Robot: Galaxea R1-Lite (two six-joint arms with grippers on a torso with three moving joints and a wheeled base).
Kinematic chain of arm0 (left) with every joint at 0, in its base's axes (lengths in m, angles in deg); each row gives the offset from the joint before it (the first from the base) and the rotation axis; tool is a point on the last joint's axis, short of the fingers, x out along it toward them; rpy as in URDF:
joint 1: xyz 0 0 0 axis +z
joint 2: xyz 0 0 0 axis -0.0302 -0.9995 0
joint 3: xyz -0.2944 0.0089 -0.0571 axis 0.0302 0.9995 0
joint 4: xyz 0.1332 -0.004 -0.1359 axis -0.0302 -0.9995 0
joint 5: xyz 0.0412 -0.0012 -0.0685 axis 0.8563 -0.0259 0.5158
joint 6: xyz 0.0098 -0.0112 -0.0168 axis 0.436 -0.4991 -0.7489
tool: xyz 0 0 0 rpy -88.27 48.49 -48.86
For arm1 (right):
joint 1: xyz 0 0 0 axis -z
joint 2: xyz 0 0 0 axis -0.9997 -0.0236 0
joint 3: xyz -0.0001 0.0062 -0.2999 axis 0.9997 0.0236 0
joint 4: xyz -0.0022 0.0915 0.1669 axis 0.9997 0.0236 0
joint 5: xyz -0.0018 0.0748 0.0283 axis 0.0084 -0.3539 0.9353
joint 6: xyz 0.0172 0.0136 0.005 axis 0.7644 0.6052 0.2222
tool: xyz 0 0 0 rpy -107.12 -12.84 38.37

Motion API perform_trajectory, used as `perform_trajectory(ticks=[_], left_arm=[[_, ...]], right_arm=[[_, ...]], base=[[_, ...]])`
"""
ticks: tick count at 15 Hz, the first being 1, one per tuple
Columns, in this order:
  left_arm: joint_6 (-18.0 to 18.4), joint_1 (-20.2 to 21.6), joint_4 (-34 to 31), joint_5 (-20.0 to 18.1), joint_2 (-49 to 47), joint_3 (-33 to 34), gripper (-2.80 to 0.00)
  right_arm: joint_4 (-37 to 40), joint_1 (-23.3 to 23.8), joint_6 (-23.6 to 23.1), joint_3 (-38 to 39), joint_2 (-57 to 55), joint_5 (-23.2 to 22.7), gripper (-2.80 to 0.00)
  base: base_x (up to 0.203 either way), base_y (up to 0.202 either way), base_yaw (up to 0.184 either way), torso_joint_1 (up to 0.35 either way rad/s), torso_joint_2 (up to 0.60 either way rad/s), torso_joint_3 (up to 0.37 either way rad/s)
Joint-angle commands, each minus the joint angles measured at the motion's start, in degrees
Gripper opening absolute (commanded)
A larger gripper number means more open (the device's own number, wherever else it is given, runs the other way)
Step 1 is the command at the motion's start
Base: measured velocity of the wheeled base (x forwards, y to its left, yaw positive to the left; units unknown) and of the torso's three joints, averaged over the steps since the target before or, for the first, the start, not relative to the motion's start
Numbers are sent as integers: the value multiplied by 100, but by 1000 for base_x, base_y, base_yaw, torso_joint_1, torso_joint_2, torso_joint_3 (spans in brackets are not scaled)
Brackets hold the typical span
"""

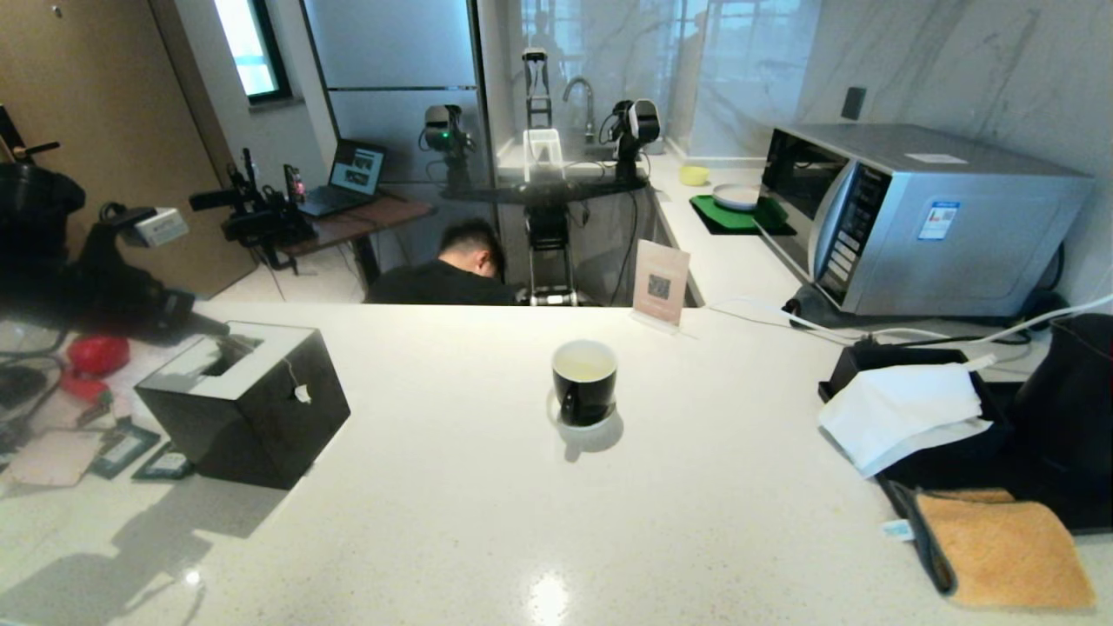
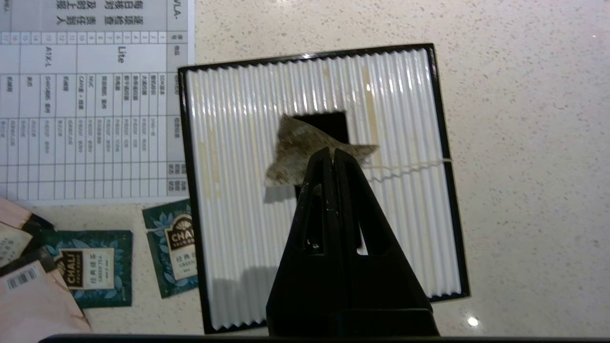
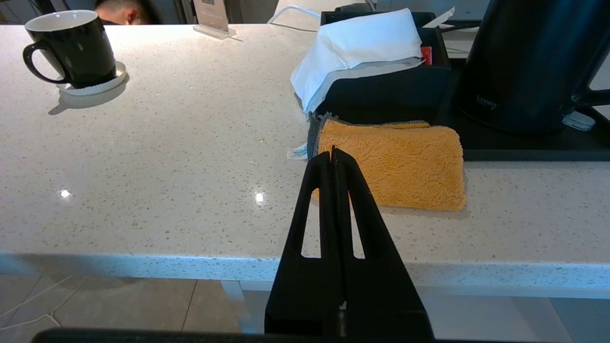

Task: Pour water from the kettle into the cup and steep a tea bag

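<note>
Left end effector (image 2: 332,153) above black tissue box (image 2: 314,181), tips pressed together, pinching tea bag (image 2: 305,152) over box's central slot; string trails across ribbed white box top to edge. Right end effector (image 3: 332,153) pressed together, empty, parked off tabletop (image 1: 452,522) edge facing orange cloth (image 3: 395,164). Cup (image 1: 584,381) on saucer mid-tabletop, pale liquid inside. Kettle (image 1: 1074,400) on black tray, far right. Green sachets (image 2: 90,267) beside box.

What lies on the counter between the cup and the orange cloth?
Nothing: in the right wrist view, bare speckled counter runs from the cup on its saucer to the orange cloth.
</note>
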State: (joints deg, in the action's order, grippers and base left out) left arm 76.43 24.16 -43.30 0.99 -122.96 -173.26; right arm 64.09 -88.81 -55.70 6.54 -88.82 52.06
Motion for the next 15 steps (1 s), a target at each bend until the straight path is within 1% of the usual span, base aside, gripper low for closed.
perform_trajectory(ticks=[1,7,10,15], left_arm=[[19,7,-17,-14,-201,-107,-280],[28,-19,-8,-23,-299,-77,-280],[125,-36,-8,-23,-324,-69,-280],[134,-37,-17,-31,-298,51,-280]], right_arm=[[-1,-2,2,0,-9,3,-280],[-1,-2,2,0,-9,3,-280],[-1,-2,2,0,-9,3,-280],[-1,-2,2,0,-9,3,-280]], base=[[0,0,0,0,0,0],[0,0,0,0,0,0],[0,0,0,0,0,0],[0,0,0,0,0,0]])
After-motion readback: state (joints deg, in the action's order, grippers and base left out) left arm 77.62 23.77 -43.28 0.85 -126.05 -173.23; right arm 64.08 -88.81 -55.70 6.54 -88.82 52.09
